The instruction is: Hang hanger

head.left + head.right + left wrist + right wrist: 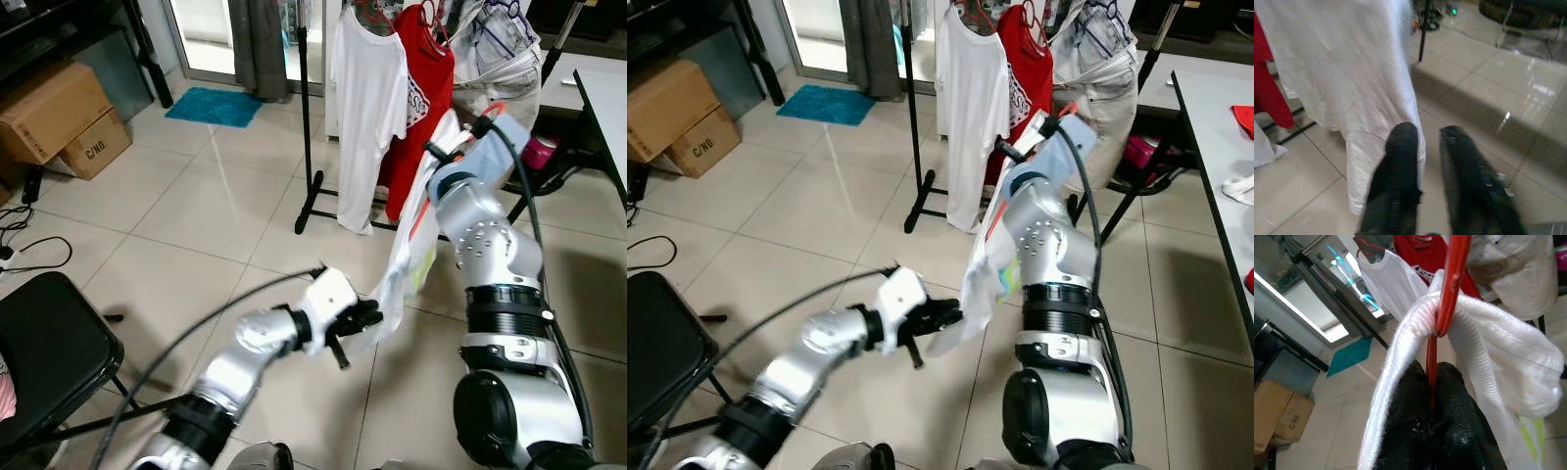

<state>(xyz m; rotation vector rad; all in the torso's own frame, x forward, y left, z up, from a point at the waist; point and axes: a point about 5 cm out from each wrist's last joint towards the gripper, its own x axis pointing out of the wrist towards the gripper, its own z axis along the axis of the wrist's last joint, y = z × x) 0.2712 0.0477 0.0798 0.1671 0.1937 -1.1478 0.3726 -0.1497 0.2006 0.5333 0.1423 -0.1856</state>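
My right gripper (1431,377) is shut on a red hanger (1449,293), which carries a white shirt (411,255) by its collar. I hold it raised in front of a black clothes rack (304,117). On the rack hang a white T-shirt (367,108), a red shirt (426,88) and a pale garment (500,49). My left gripper (364,315) is lower down at the hem of the held shirt. Its fingers (1400,161) stand apart, with the cloth lying beside one of them and nothing between them.
Cardboard boxes (59,117) stand at the far left and a blue mat (214,106) lies by the doorway. A black chair (44,352) is close on my left, with cables (29,250) on the tiles. A white table (602,88) edges the right.
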